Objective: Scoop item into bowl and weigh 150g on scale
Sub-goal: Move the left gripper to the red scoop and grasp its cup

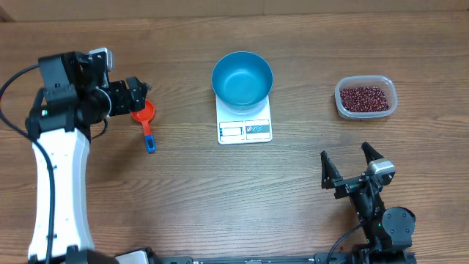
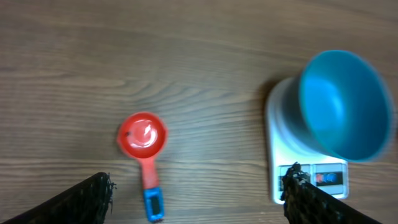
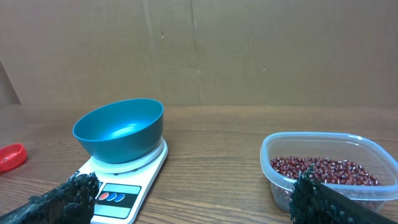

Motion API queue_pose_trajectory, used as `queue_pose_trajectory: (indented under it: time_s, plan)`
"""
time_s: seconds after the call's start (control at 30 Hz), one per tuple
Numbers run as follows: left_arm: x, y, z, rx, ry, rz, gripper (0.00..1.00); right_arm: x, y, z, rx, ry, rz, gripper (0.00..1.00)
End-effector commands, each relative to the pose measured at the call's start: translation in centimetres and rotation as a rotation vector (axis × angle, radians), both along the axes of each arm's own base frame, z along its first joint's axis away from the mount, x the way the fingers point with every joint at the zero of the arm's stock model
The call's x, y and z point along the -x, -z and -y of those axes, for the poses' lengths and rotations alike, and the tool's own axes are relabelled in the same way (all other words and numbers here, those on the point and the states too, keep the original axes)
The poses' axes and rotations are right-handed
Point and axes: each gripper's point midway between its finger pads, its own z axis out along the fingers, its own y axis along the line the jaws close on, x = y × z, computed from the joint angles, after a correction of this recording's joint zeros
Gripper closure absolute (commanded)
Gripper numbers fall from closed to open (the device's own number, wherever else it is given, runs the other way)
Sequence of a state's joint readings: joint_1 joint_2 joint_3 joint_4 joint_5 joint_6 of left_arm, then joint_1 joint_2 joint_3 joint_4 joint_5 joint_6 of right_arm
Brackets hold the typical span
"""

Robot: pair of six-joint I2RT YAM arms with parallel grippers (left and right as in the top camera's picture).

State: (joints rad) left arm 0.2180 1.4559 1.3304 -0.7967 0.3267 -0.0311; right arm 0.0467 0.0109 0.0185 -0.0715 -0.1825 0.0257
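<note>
Wooden table (image 1: pixel 183 198), seen from overhead. Left gripper (image 1: pixel 136 94), jaws spread wide, hangs above the red scoop (image 1: pixel 144 116), with bare wood all around. Blue bowl (image 1: pixel 242 79) sits on the white scale (image 1: pixel 245 130), covering its 12 o'clock end. Clear tub (image 1: pixel 338 99) of red-brown beans (image 1: pixel 365 98) lies at 3 o'clock of the bowl, well apart. Right gripper (image 1: pixel 349 164), jaws spread and empty, stands at 6 o'clock of the tub.

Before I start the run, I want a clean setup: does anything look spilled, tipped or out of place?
Nothing stands out. The blue bowl sits upright on the scale, the beans all lie inside the clear tub, and the red scoop lies flat on the table.
</note>
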Motion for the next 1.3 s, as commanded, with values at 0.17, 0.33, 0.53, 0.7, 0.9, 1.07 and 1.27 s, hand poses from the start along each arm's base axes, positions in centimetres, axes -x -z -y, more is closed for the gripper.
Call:
queue_pose_trajectory:
  time_s: [0.17, 0.33, 0.53, 0.7, 0.9, 1.07, 1.27]
  plan:
    - [-2.0, 5.3, -3.0, -0.112, -0.014, -0.141, 0.23, 0.0, 0.3, 0.0, 0.001, 0.002, 0.001, 0.00]
    - [-2.0, 10.4, -3.7, -0.166, 0.070, -0.266, 0.38, 0.0, 0.3, 0.0, 0.001, 0.002, 0.001, 0.00]
    - [-1.6, 14.2, -5.5, -0.231, 0.037, -0.377, 0.45, 0.0, 0.3, 0.0, 0.001, 0.002, 0.001, 0.00]
    - [-2.0, 15.8, -6.6, -0.282, 0.016, -0.404, 0.44, 0.0, 0.3, 0.0, 0.001, 0.002, 0.001, 0.00]
    - [-4.6, 15.6, -7.4, -0.313, -0.007, -0.303, 0.40, 0.0, 0.3, 0.0, 0.001, 0.002, 0.001, 0.00]
    - [-6.2, 16.2, -6.5, -0.273, 0.019, -0.252, 0.39, 0.0, 0.3, 0.0, 0.001, 0.002, 0.001, 0.00]
    - [-6.2, 19.0, -5.1, -0.213, 0.110, -0.277, 0.42, 0.0, 0.3, 0.0, 0.001, 0.002, 0.001, 0.00]
